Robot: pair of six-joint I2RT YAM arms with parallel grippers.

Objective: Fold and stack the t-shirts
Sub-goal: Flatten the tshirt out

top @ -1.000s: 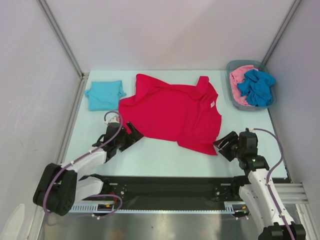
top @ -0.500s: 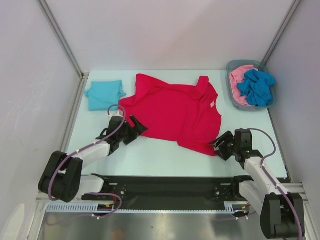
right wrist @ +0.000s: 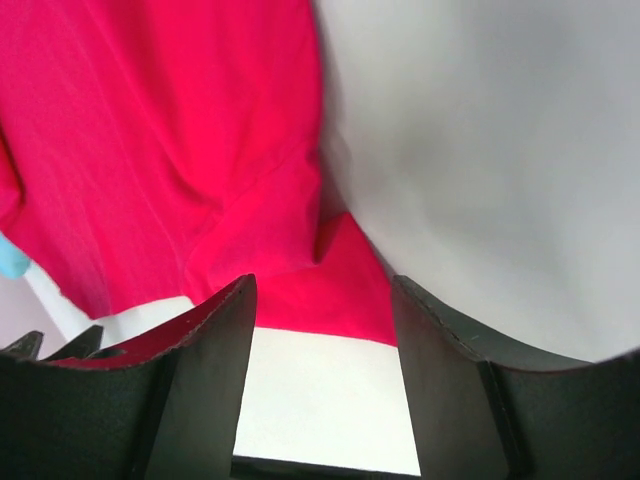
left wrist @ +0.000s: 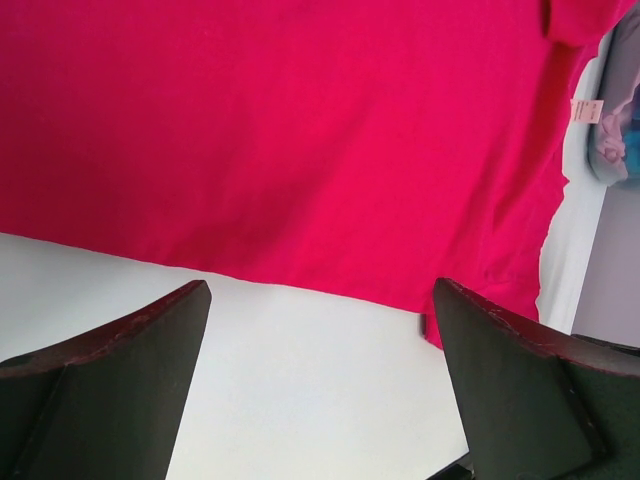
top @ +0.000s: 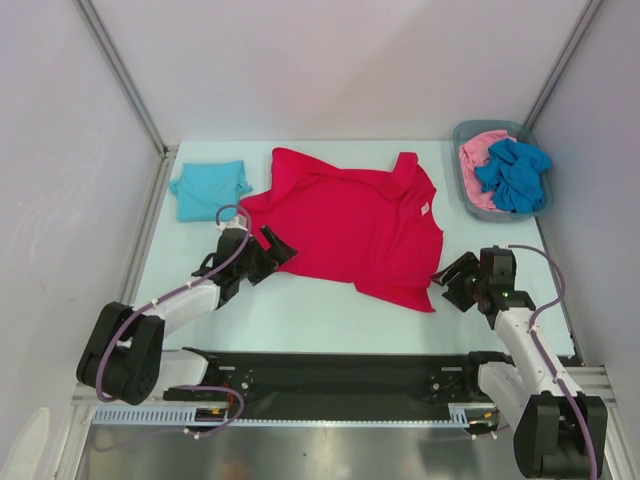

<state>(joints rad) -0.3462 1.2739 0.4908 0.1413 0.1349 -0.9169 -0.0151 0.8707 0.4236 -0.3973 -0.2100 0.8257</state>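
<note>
The left end effector (top: 274, 250) has advanced to the left hem of the red t-shirt (top: 350, 225), jaws wide and empty. The right end effector (top: 451, 283), open and empty, has slid right, just off the near-right hem. The shirt lies mid-desk, with bare desk (top: 330, 318) along the near edge.

The left arm (top: 170, 305) reaches forward, low and stretched out from its base. The left tool (top: 272, 258) points to the right with its jaws spread wide. The right arm (top: 522, 340) stands bent nearer its base. The right tool (top: 452, 283) faces left, jaws parted too.
</note>
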